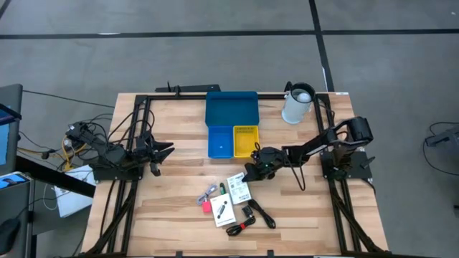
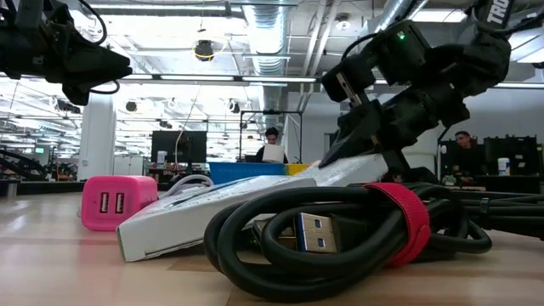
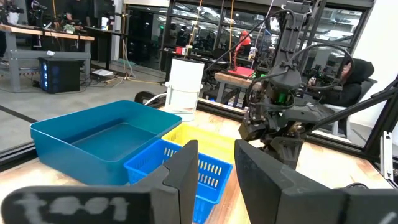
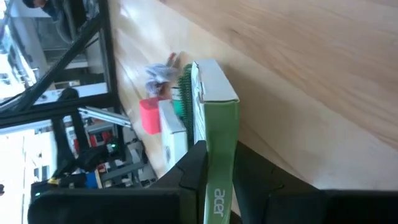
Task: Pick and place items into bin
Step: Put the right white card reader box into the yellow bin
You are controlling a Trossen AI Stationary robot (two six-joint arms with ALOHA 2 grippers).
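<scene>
My right gripper (image 1: 251, 172) is shut on a white card box with a green side (image 1: 239, 188), also in the right wrist view (image 4: 216, 118). Beside it on the table lie a second white card (image 1: 223, 210) with a black pen-like item on it, a pink-red block (image 1: 206, 206), a grey cord (image 1: 209, 193) and a coiled black cable with a red band (image 2: 399, 217). The bin (image 1: 231, 111), a wide blue tray with a small blue and a small yellow compartment, stands at the far middle. My left gripper (image 3: 214, 168) hangs open at the left, holding nothing. My right gripper pinches the card box between its two fingers at the end nearest the arm, on its narrow green side (image 4: 216, 186). The fingers (image 4: 194, 171) come slanting down from the table's right side and lie along the box. Whether the box is clear of the table I cannot tell.
A white pitcher (image 1: 296, 104) stands at the far right corner. Black frame rails run along the table's left and right sides. Bare wood lies between the bin and the items. People sit in the room beyond the table.
</scene>
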